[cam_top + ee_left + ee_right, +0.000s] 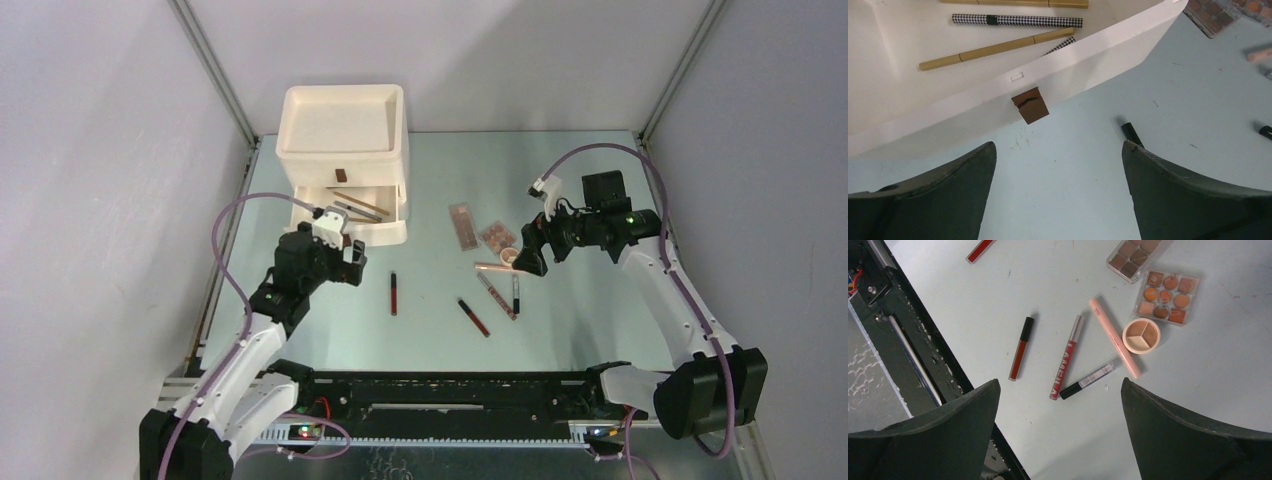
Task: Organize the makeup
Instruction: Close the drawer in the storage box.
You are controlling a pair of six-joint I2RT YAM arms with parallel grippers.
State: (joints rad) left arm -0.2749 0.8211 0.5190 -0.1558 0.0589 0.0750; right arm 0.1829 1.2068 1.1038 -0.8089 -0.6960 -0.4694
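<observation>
At the back left of the counter, the cream drawer box has its bottom drawer pulled out with thin pencils lying inside, and the left pincer hovers just in front of it, jaws wide and empty. Right of centre lie 2 palettes, 1 round compact and several slim tubes, beneath the right pincer, likewise spread and holding nothing.

Bare table runs free between open drawer and long palette.
</observation>
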